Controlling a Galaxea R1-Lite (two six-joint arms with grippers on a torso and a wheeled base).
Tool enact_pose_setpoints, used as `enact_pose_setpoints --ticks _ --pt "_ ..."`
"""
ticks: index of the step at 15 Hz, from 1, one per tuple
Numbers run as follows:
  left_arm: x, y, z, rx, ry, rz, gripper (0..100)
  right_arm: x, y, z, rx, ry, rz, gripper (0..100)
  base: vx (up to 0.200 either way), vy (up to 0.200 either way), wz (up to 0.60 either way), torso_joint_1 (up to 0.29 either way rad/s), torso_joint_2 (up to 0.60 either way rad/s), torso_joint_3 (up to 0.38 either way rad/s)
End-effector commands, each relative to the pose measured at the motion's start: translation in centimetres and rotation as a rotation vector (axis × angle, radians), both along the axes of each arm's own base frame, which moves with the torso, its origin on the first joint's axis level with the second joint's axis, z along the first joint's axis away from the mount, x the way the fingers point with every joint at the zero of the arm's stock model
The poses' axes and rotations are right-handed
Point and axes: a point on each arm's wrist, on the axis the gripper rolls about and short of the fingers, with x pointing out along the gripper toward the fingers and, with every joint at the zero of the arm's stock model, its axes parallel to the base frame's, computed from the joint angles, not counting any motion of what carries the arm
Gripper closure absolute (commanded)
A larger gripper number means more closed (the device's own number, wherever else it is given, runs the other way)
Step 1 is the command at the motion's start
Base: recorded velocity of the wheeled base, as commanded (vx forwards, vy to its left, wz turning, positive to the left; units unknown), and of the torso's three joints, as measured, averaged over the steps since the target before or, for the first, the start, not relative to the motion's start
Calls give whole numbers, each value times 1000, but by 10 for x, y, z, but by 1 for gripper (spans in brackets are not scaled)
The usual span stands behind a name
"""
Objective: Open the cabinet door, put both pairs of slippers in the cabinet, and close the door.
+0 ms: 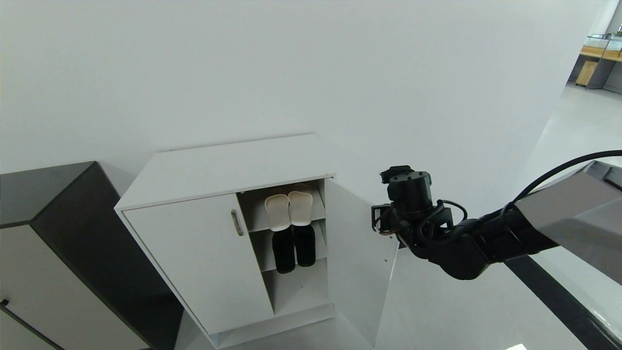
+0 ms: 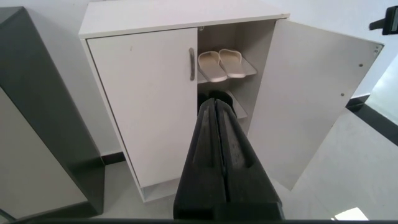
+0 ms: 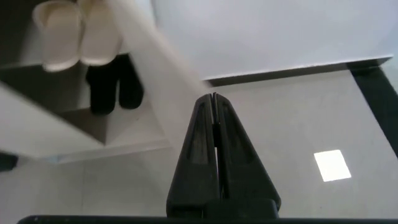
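Open cabinet door (image 1: pixel 357 257), centre of frame, hinged on right side of cabinet (image 1: pixel 218 167), swung out toward lower right, long axis upright. White slippers (image 1: pixel 290 209) on upper shelf, black slippers (image 1: pixel 294 248) on shelf below, both pairs inside. Right gripper (image 1: pixel 381 221), clenched on nothing, just right of door's free edge, apparently on its outer side: nearer arm for leftward push shut. Left gripper (image 2: pixel 216 109), also clenched and empty, faces cabinet front, well apart.
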Motion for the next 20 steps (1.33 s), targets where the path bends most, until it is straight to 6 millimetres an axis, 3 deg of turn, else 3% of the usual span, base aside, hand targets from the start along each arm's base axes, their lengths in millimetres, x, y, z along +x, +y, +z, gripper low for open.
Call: enact_pose_setpoints --ticks 1,4,10,16,20 --pt "0 0 0 1 0 0 100 15 -9 -6 -2 4 -36 100 0 0 0 0 0 0" --pt "0 0 0 0 0 0 100 26 -15 -18 -13 21 -59 100 0 0 0 0 0 0" --pt "0 0 0 0 0 0 100 24 -12 -23 -24 33 -54 100 0 0 0 0 0 0" --pt "0 0 0 0 0 0 100 -16 24 -22 -23 52 63 100 0 0 0 0 0 0" --pt "0 0 0 0 -2 -2 100 -39 34 -14 -18 51 118 100 0 0 0 0 0 0"
